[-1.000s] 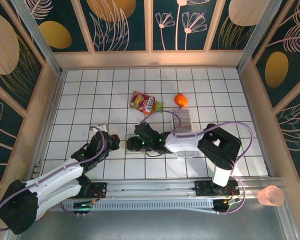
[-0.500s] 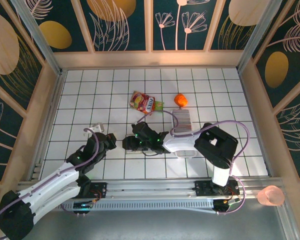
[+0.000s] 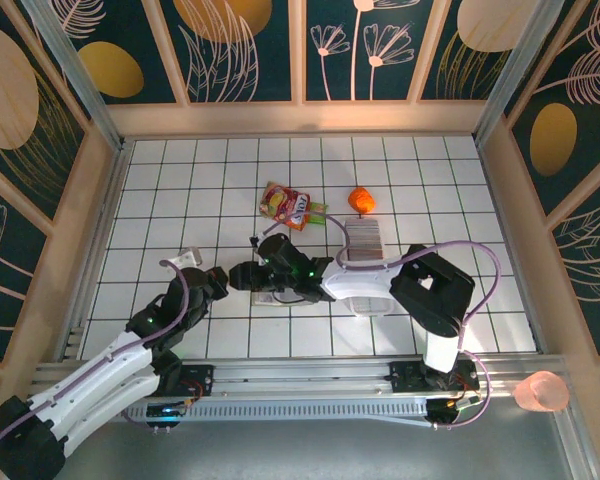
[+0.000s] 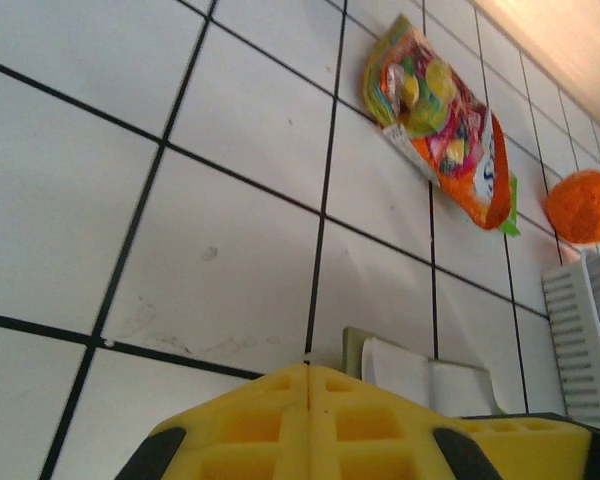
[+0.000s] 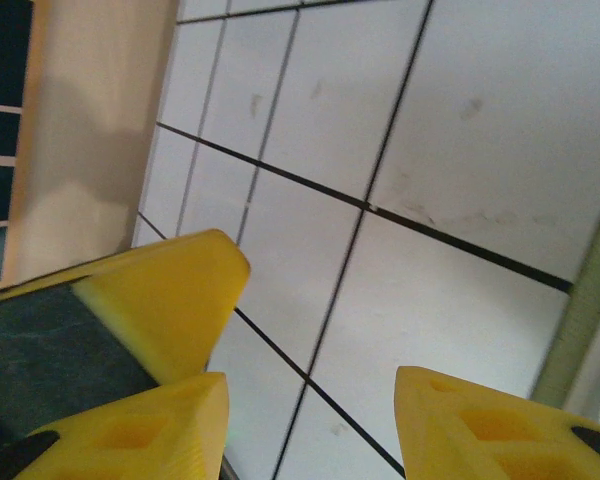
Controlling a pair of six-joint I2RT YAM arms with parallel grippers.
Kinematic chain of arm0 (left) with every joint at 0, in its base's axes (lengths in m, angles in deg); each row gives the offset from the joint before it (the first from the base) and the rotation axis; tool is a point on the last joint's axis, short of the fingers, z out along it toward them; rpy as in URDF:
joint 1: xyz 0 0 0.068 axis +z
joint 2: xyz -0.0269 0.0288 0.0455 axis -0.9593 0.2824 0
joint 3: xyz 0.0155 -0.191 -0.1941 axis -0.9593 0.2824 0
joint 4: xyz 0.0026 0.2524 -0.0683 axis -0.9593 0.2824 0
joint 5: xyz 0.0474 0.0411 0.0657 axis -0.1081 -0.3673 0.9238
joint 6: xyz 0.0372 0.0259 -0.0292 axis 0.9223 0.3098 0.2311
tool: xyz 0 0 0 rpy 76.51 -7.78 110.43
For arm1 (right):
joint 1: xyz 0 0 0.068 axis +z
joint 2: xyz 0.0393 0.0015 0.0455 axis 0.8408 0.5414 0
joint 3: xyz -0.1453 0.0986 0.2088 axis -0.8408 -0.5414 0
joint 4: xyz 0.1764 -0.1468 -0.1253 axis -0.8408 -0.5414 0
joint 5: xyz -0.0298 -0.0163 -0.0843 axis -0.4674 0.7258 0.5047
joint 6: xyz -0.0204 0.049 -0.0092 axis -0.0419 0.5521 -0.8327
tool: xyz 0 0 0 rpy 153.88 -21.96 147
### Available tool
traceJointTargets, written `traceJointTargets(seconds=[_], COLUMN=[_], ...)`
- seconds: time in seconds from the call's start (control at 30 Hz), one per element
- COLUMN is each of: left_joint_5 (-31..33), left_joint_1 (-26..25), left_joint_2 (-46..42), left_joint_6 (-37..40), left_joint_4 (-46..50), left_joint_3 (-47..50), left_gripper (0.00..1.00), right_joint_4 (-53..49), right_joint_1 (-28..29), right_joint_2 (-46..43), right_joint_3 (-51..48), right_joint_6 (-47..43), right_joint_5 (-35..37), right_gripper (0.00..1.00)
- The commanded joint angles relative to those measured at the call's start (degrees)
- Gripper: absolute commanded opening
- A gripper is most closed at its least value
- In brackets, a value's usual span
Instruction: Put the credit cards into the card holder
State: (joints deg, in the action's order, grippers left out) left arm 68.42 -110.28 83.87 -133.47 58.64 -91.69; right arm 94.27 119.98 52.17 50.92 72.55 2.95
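Lying flat on the white tiled bench (image 3: 160,200), the olive-green card holder (image 3: 267,298) sits near the middle of the near half, partly covered by the right arm that reaches across it from the right. From the left wrist camera its green edge and pale grey-white inside (image 4: 420,368) show just beyond the yellow fingertips.

The credit cards (image 3: 363,240) stand packed on edge as a striped grey block in a white tray (image 4: 578,345), behind and to the right of the card holder and apart from it. None of the cards can be seen in the card holder.

The left claw (image 3: 214,281) is closed, its two yellow fingers (image 4: 240,430) pressed together along a thin seam with nothing seen between them. It points toward the card holder from the left.

The right claw (image 3: 242,274) stands partly apart and empty; bare tile shows in the gap between its yellow fingers (image 5: 480,425). It hangs just to the left of the card holder, whose green edge (image 5: 580,320) runs along the right side of the right wrist view. The two claws are close together, tips nearly facing each other.

Farther back on the bench lie a colourful snack packet (image 3: 292,205) and, to its right, a small orange ball (image 3: 361,199), which is near the far end of the tray.
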Motion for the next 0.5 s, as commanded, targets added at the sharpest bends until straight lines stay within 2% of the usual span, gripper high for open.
traceJointTargets(seconds=[0.0, 0.13, 0.3, 0.47], left_joint_5=[0.7, -0.1, -4.4, -14.3], left_joint_1=[-0.2, -0.2, -0.2, -0.2], left_joint_2=[-1.8, -3.9, -3.4, 3.0], left_joint_6=[-0.8, -0.6, 0.4, 2.8], left_joint_4=[3.7, 5.5, 3.6, -2.6], left_joint_3=[-0.9, -1.9, -2.7, -5.2], left_gripper=[0.06, 0.08, 0.10, 0.06], right_joint_4=[1.2, 0.1, -8.3, -12.2], right_joint_1=[0.0, -1.5, -4.1, -9.8], right_joint_2=[-0.9, -4.6, -13.6, -27.5], right_joint_3=[3.6, 4.2, 2.9, -2.9], right_joint_6=[-2.7, -6.1, -13.7, -24.7], right_joint_5=[-0.5, -0.6, 5.7, 9.3], right_gripper=[0.48, 0.48, 0.48, 0.44])
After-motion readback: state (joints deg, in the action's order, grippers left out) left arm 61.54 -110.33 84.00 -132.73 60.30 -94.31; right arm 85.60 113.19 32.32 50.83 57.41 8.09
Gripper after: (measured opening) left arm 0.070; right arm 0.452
